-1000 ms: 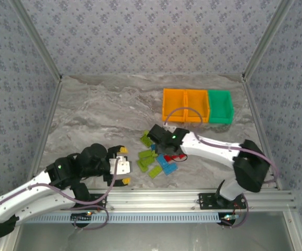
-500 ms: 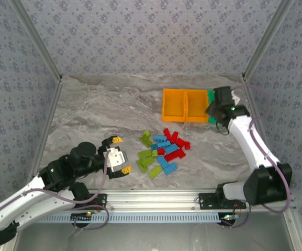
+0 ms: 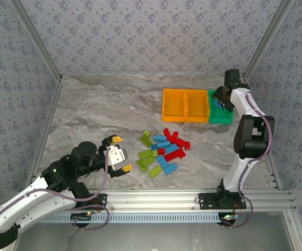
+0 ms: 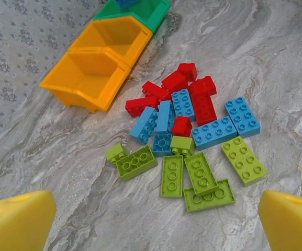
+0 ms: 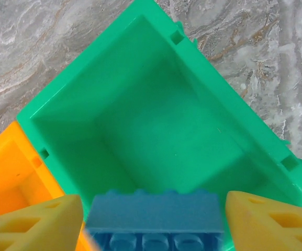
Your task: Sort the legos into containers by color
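The legos (image 3: 163, 150) lie in a loose pile of red, light blue and lime green bricks on the marble table; the left wrist view shows the same pile (image 4: 190, 137). My left gripper (image 3: 119, 153) hangs open just left of the pile with nothing between its fingers. Two orange containers (image 3: 186, 105) and a green container (image 3: 224, 118) stand in a row at the back right. My right gripper (image 5: 155, 222) hovers over the green container (image 5: 156, 120), opening to let go of a light blue brick (image 5: 155, 212) that spans the gap between its yellow fingers (image 5: 33, 222). The brick looks slightly blurred.
An aluminium rail (image 3: 156, 197) runs along the near edge, and patterned walls close in the table on three sides. The right arm (image 3: 251, 137) is stretched far back along the right wall. Bare marble lies left of and behind the pile.
My right gripper lifted a blue brick out of the pile and swung back right to above the green container. My left arm drew back slightly and its gripper turned toward the pile.
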